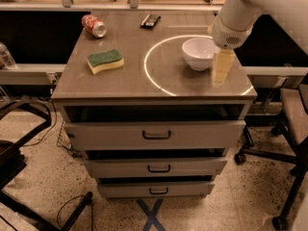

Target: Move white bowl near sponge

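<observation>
The white bowl [198, 52] stands upright on the right part of the cabinet top [139, 83], inside a bright ring of light. The sponge [105, 60], yellow with a dark green top, lies on the left part of the top, well apart from the bowl. My gripper [223, 70] hangs from the white arm [238, 13] and points down, close beside the bowl's right rim and just above the cabinet top. It holds nothing that I can see.
A red soda can [94, 25] lies on its side at the back left. A small black object [150, 20] lies at the back middle. The cabinet has three drawers [156, 134], slightly pulled out. An office chair [291, 124] stands to the right.
</observation>
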You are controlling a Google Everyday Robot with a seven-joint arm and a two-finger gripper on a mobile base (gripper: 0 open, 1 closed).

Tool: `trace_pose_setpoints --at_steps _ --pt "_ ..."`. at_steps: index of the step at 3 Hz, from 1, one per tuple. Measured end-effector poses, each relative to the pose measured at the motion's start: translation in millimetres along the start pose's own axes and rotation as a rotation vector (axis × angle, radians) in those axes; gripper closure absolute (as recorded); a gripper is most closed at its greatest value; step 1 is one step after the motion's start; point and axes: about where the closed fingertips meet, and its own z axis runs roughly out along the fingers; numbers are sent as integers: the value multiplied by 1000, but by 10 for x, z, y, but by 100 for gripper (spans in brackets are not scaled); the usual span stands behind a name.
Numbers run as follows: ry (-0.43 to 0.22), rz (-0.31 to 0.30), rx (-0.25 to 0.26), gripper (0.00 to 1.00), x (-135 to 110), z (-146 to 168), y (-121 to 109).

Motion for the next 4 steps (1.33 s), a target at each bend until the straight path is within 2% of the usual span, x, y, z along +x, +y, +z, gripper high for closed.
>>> trace_pose_setpoints --at_steps 1,2,4 --pt "-11 11 -15 0 -5 201 -140" --pt "-27 23 -49 18 -24 407 -188" --pt "-29 22 -58 64 -39 485 -186"
